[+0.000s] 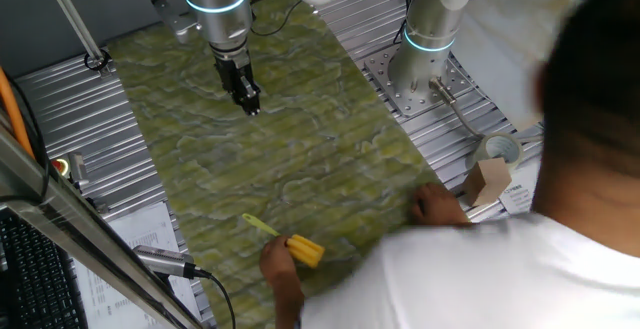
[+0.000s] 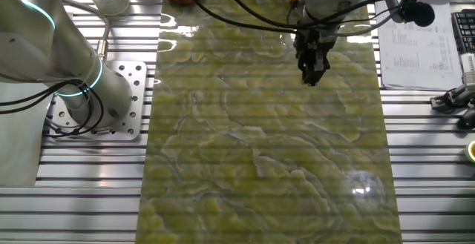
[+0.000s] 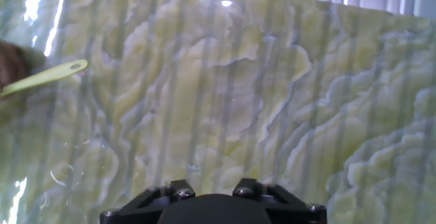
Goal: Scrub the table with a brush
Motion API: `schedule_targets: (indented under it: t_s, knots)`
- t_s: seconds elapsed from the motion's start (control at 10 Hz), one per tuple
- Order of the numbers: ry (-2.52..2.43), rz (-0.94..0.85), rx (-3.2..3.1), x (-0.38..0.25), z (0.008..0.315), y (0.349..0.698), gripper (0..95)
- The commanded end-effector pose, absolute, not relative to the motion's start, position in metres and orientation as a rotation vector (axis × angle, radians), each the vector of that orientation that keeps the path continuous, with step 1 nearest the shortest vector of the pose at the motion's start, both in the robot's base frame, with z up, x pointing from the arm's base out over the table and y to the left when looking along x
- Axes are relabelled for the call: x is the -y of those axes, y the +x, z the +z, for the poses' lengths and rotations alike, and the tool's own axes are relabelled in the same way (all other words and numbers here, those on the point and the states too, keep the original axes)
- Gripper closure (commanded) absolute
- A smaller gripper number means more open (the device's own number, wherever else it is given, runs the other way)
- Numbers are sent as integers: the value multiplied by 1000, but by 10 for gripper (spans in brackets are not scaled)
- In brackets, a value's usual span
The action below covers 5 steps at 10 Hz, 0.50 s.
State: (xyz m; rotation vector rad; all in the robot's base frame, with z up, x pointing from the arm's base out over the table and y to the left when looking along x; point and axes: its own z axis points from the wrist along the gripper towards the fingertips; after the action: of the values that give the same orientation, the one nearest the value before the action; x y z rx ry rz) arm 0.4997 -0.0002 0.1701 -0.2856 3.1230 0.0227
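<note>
Person's head and white shirt point(image 1: 470, 269) fill the near corner of one fixed view; their hand point(image 1: 280, 264) holds the brush point(image 1: 298, 247) on the table point(image 1: 300, 159), well ahead of the gripper point(image 1: 248, 97). Gripper hangs above the table, carrying nothing; whether the fingers are apart or together I cannot tell. Judgement: scrubbing not begun, brush still to be picked up. The hand on the brush leaves the handle's end free. Tape roll point(image 1: 495, 151) and second arm's base point(image 1: 425, 74) sit off to the side.
</note>
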Motion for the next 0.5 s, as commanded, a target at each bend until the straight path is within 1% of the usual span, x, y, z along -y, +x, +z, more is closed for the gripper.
schedule_targets:
  t_s: [0.1, 0.5]
  knots:
    - [-313, 23, -3121, 0, 170, 500, 950]
    - [-306, 22, -3122, 0, 170, 500, 950]
